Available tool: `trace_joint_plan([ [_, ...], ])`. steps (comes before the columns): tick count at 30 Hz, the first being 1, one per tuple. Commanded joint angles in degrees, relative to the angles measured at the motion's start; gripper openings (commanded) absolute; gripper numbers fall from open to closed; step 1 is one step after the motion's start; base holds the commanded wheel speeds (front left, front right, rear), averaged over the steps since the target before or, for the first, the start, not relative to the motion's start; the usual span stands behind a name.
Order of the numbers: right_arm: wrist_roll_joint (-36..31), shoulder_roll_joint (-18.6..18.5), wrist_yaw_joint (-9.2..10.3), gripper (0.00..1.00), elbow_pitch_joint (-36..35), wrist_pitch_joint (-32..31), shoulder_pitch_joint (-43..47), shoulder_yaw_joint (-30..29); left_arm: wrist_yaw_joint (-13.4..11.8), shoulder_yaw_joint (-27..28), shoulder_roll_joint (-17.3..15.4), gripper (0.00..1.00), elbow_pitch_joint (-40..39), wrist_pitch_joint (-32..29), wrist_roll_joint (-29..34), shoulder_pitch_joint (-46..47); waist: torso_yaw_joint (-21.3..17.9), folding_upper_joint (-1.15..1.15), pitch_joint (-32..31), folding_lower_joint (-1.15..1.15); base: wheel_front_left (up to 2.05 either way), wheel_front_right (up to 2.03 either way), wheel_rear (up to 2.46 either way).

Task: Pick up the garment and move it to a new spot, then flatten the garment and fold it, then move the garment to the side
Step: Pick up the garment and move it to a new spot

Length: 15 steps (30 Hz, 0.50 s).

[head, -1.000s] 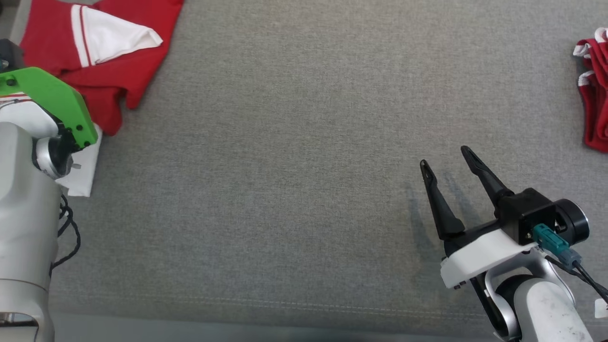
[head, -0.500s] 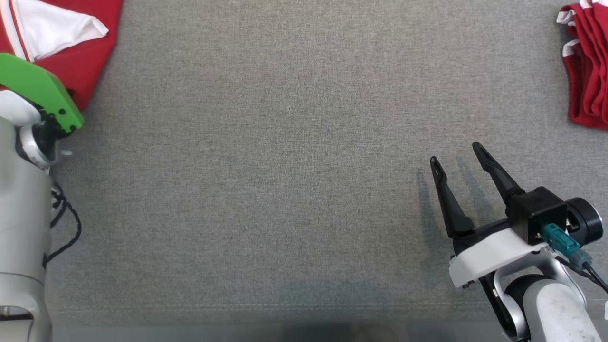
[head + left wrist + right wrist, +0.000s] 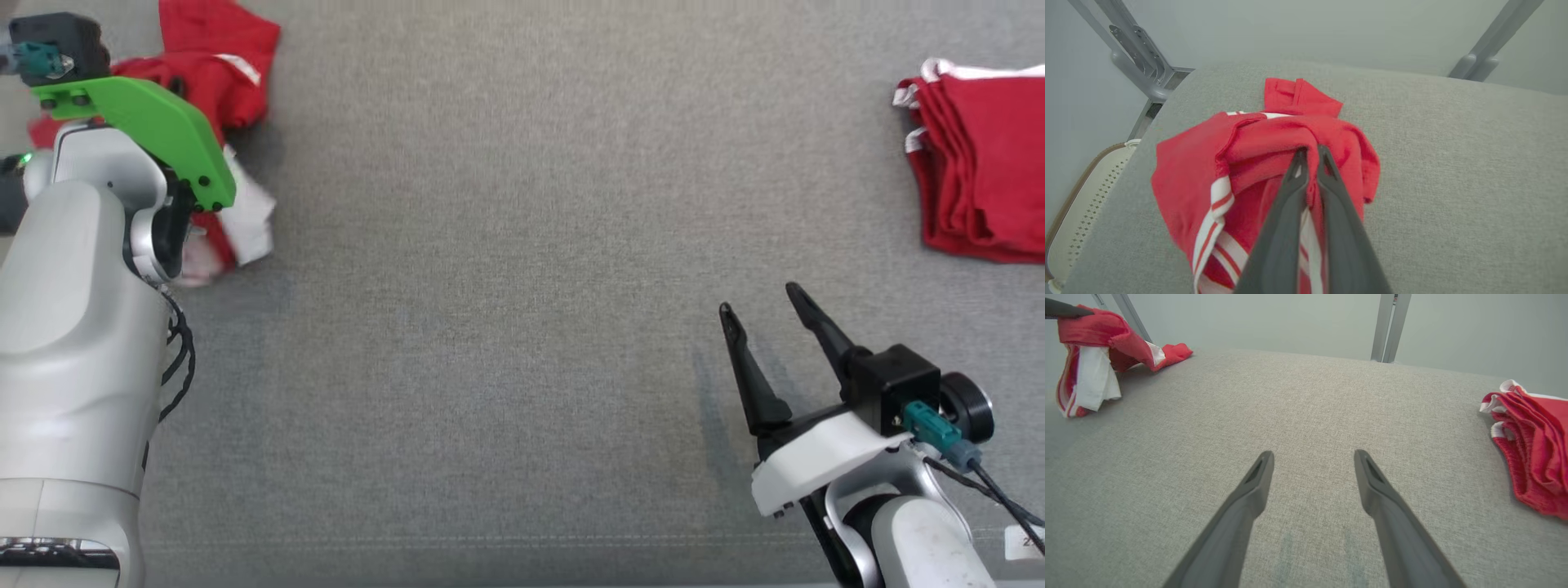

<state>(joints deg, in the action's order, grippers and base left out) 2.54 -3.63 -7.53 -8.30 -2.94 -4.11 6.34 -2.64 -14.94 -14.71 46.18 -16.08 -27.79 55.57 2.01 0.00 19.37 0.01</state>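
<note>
Grey fabric table (image 3: 522, 245). At its far left, your left gripper (image 3: 1312, 153) is pinched tight on the bunched red-and-white garment (image 3: 1200, 171), which hangs from it; your right gripper (image 3: 759, 298), spread wide and empty, sits well apart on the right.

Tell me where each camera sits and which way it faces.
Head view: on the head, looking down at the grey table; left forearm and open right pincer show.
Left wrist view: along the left pincer, shut on the red garment.
Right wrist view: along its own fingers, across the table.
Shared: both wrist views show the garment; head and right wrist, the folded pile.
</note>
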Motion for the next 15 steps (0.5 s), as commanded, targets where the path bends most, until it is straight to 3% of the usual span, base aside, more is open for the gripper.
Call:
trace_joint_plan([
  [1, 0.39, 0.11, 0.07, 1.0, 0.51, 0.59, 0.72, 0.06, 0.5, -0.09, -0.01, 0.0, -0.79, 0.27, 0.14, -0.98, -1.44, 0.0, -4.5, -0.01, 0.0, 0.0, 0.0],
  [15, 2.89, 0.7, 0.08, 1.0, 5.61, 3.48, 2.36, 1.24, 3.72, -4.76, 5.1, 0.0, -12.22, 0.24, -0.12, -0.12, -10.2, 0.0, -12.93, -0.01, 0.0, 0.0, 0.0],
])
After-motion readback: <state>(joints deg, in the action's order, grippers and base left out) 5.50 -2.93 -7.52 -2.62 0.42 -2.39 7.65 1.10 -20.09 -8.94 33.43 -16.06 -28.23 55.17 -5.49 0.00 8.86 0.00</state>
